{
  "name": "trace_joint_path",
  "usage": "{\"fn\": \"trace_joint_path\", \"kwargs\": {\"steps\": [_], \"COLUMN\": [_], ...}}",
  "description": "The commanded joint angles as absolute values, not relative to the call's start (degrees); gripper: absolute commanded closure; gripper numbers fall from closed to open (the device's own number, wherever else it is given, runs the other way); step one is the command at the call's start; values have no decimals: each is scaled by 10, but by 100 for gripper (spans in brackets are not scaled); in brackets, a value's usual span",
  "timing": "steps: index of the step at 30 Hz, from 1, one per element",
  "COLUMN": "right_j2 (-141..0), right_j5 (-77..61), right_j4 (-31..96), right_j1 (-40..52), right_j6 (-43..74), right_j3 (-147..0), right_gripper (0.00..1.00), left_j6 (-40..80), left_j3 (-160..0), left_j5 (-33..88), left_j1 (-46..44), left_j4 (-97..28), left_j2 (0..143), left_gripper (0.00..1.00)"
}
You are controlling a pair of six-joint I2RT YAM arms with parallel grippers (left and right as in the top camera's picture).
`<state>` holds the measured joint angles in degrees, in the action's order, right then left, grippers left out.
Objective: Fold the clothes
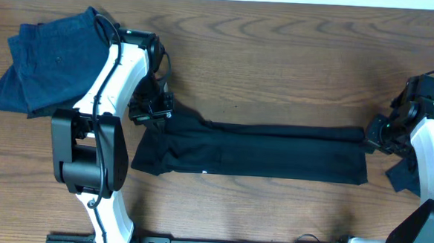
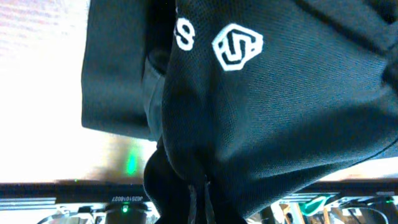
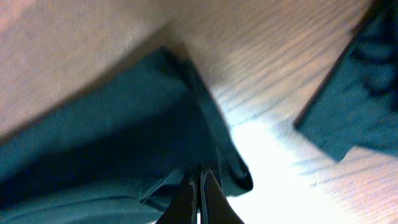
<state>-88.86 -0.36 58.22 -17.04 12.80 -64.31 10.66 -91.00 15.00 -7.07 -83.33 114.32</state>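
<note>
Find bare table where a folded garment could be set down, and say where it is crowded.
Free: the wide strip of table beyond the black garment, right of the blue pile; also the narrower strip on its near side. Crowded: both garment ends, at the left gripper and right gripper.

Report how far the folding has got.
Looks done: the dark blue garment, roughly folded at the far left of the table. In hand: the long black garment, stretched flat, with the left pincer and right pincer shut on its ends. Left: folding it across, plus a dark piece beside the right pincer.
</note>
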Motion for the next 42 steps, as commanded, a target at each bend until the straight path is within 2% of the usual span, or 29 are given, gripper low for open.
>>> {"fn": "trace_joint_path", "kwargs": {"steps": [1,9,11,12,15,22,28,35,42], "right_j2": [-884,-884,-884,-884,-884,-884,-884,-885,-886], "right_j5": [-28,32,42,46,45,42,-16,-15,-15], "right_j4": [592,609,614,618,622,623,622,611,604], "right_j1": [-175,-175,-175,-175,-175,-175,-172,-149,-134], "right_j6": [113,111,113,113,113,113,110,111,111], "right_j3": [-644,-644,-644,-644,-644,-644,-644,-632,-625], "right_gripper": [99,99,95,88,85,87,91,91,91], "left_j6": [101,97,97,97,96,90,86,100,111], "left_j3": [-892,-866,-866,-866,-866,-866,-881,-892,-878], "left_j5": [138,138,138,138,138,138,138,159,160], "left_j1": [-67,-67,-67,-67,-67,-67,-67,-68,-90], "left_j4": [-837,-840,-844,-848,-860,-865,-848,-734,-669], "left_j2": [1128,1128,1128,1128,1128,1128,1111,1046,1055], "left_gripper": [94,93,93,91,86,85,85,84,84]}}
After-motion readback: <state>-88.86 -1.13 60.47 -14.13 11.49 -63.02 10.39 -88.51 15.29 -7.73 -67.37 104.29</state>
